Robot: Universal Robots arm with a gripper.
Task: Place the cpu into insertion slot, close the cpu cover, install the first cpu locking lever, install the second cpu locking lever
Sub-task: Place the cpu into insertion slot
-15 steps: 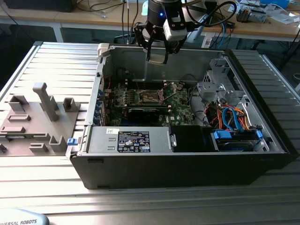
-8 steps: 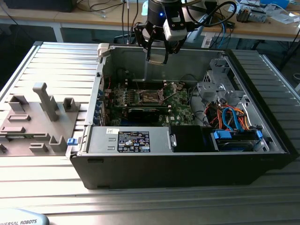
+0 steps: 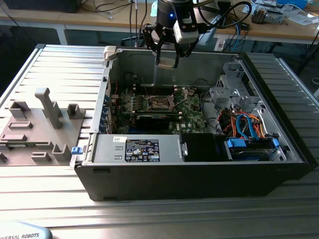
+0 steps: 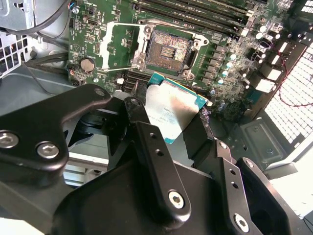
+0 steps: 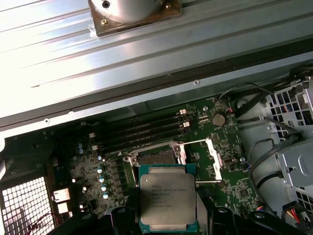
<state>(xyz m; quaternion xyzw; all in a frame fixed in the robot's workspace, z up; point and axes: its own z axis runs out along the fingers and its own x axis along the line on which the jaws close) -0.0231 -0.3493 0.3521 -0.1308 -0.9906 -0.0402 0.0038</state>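
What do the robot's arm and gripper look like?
The gripper is matte black: flat linkage bars joined by silver screws. In the exterior view its black wrist has a blue light, a pale grey camera box and looping black cables.

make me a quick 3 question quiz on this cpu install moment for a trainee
1. True or false: the cpu already sits in the socket.
2. What is the gripper shut on? A) a cable B) the cpu C) a locking lever
3. Fill in: the cpu cover is swung ___ (open or closed).
Key: 1 false; 2 B; 3 open
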